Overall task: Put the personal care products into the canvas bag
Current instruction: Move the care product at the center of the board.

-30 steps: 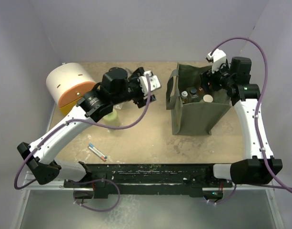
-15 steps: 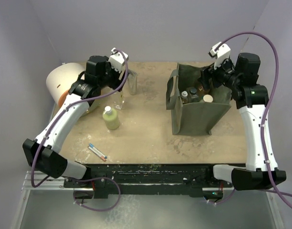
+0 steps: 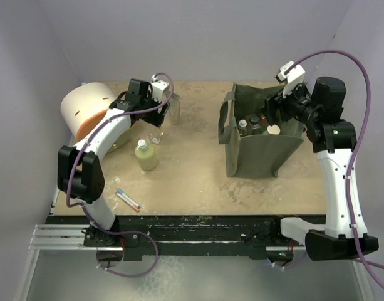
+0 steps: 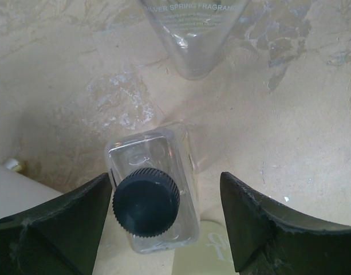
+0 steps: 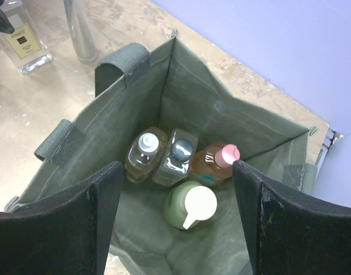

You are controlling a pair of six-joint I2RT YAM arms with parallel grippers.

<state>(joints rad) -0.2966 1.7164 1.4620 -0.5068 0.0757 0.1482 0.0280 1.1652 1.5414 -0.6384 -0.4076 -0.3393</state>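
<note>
A clear bottle with a black cap (image 4: 146, 201) stands upright between the fingers of my open left gripper (image 4: 165, 189), with a gap on its right side. From above, that gripper (image 3: 158, 118) hangs over the bottle (image 3: 156, 134). The silver-grey tube (image 3: 174, 108) (image 4: 192, 34) stands just behind it. A pale green bottle (image 3: 146, 155) stands in front. The canvas bag (image 3: 257, 150) holds several bottles: amber (image 5: 144, 156), clear (image 5: 178, 157), orange (image 5: 216, 160) and green (image 5: 189, 207). My right gripper (image 5: 178, 229) (image 3: 276, 111) hovers open over the bag's mouth, holding nothing.
A white and orange domed box (image 3: 88, 113) sits at the far left, close to my left arm. A thin pen-like stick (image 3: 128, 199) lies near the table's front edge. The bag's strap handles (image 5: 121, 60) stick up on its left side.
My left arm has folded back and turned downward, bringing its open gripper over the clear bottle. The right gripper has lifted slightly above the bag.
</note>
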